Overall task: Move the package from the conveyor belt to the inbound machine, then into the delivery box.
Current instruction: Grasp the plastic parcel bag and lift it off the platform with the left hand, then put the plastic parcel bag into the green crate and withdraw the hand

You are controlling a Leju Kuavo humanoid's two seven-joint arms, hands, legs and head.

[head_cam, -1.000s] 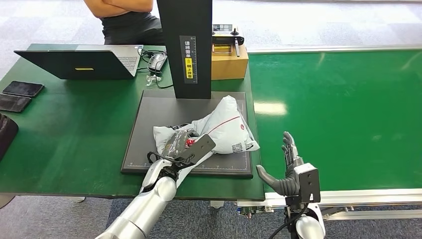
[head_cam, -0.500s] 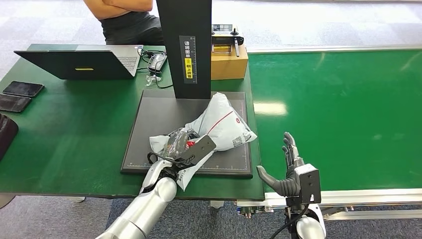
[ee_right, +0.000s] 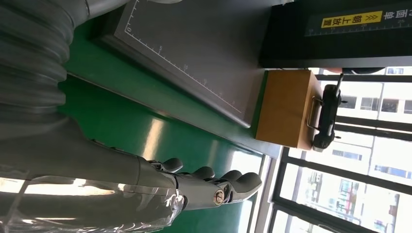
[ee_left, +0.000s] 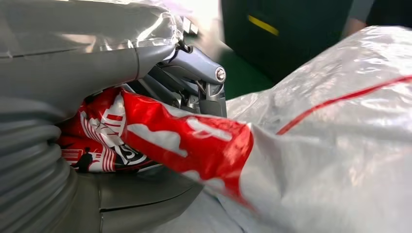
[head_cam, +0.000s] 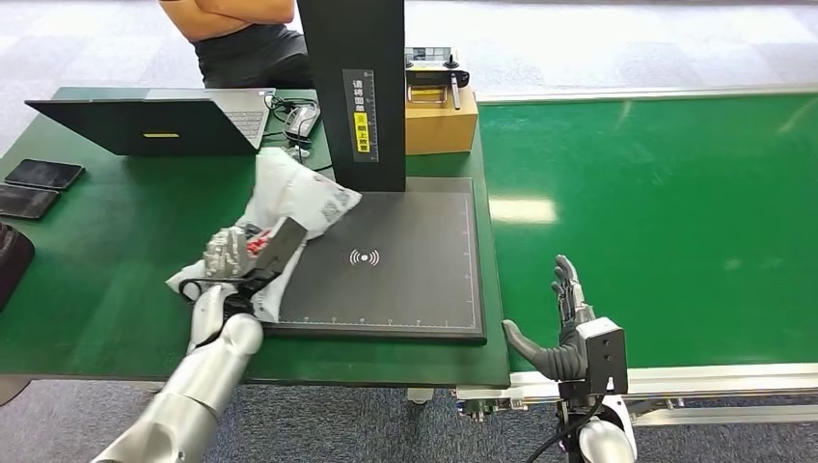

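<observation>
The package [head_cam: 289, 198] is clear of the belt [head_cam: 656, 222] and is leaving the inbound machine — judging by where it lies, the second leg, toward the delivery box, is in hand. No open box can be seen in these views, so the next move calls for carrying the bag on off the left edge of the scan pad [head_cam: 386, 265] and finding the box before letting go.

The left hand [head_cam: 231, 256] grips the bag by its crumpled lower end, fingers [ee_left: 194, 73] closed round the red-printed plastic. The bulk of the bag stands up above the hand, over the pad's left edge and the green table [head_cam: 106, 251] beside it, near the laptop [head_cam: 154, 121]. Whether its lower fold touches the table I cannot tell. The left arm reaches in from the table's near edge, forearm angled up and right.

The right hand [head_cam: 569, 323] holds nothing — fingers straight and apart, thumb out to the side, palm turned toward the pad. It hovers at the near edge of the belt, by the table's near right corner.

The thin bag looks slack, so it may swing or slip in the grip.
</observation>
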